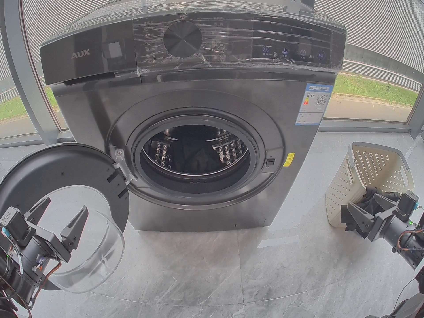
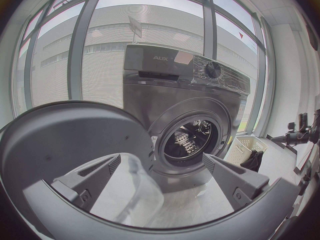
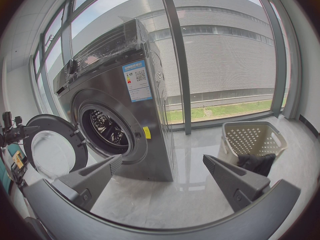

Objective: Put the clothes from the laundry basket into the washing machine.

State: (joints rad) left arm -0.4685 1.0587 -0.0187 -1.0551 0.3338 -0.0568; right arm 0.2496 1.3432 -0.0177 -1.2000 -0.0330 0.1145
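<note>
Now we hold our right tool [image 1: 361,205] released at lower right, just before dark clothes [image 3: 256,164] draped over the laundry basket [image 1: 375,164] rim; left tool [image 1: 65,205] likewise released.

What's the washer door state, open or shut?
Open. The door is swung out on its hinge toward the robot's left, leaving the drum of the washing machine exposed.

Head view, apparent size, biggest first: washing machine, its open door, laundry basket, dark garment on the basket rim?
1. washing machine
2. door, nearer the camera, so it may look oversized
3. laundry basket
4. dark garment, partly hidden, clearly smallest
</note>
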